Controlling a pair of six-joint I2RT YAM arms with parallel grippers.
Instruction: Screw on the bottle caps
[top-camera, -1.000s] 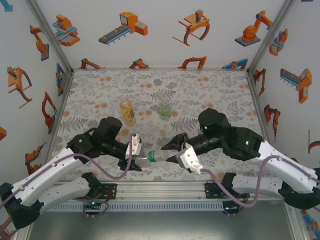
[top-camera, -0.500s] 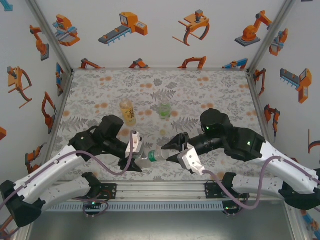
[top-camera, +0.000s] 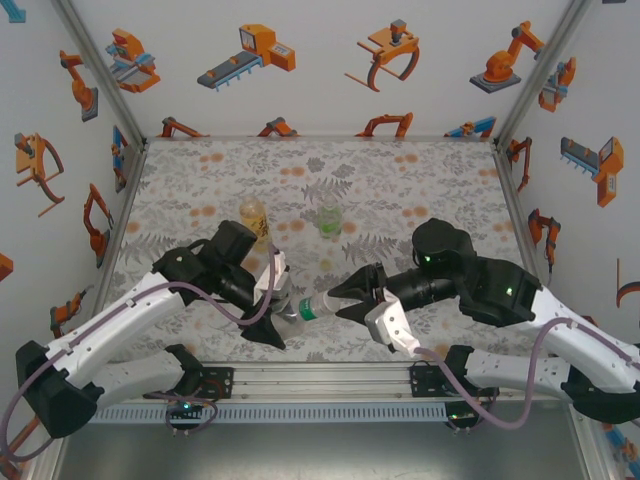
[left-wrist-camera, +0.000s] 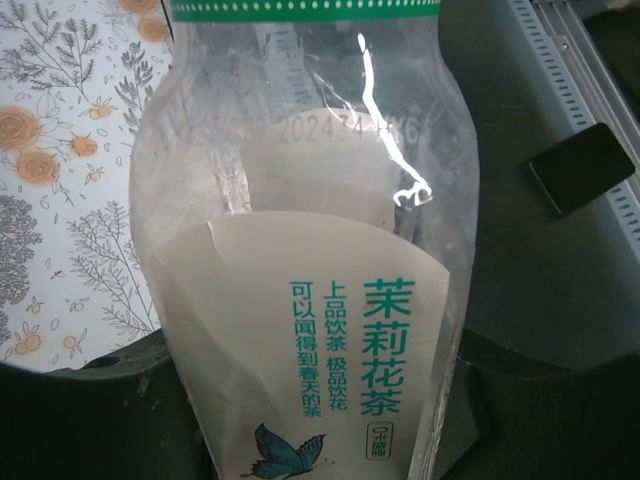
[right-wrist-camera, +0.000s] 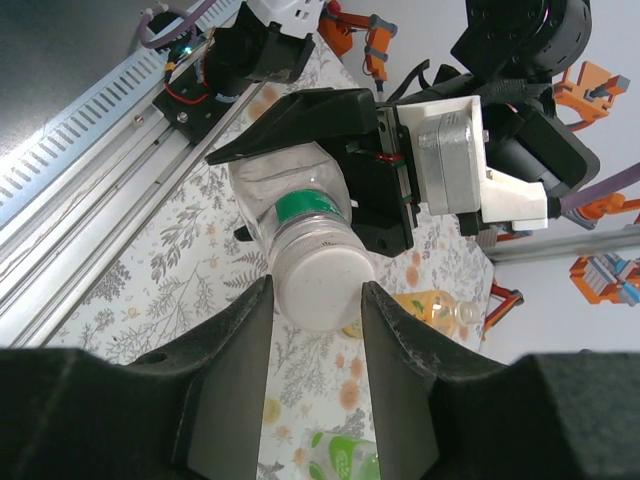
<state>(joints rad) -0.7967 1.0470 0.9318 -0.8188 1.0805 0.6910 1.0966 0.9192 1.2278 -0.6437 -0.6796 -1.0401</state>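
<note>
Bottle (left-wrist-camera: 300, 200), clear and empty, under white cap (right-wrist-camera: 318, 285)

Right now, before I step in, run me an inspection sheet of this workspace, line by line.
Surface: floral-print table, no spills seen.
Job's things: clear bottle held sideways above the near edge, white cap on its mouth; amber bottle and green bottle upright mid-table, their caps too small to judge.
Clutter: nothing seen.
Pincers: left pincer shut on the clear bottle's body; right pincer closed around the white cap.
Cables: purple cables loop off both arms, apart from the standing bottles.
Surroundings: walls printed with orange robot drawings; metal rail at the near edge.
</note>
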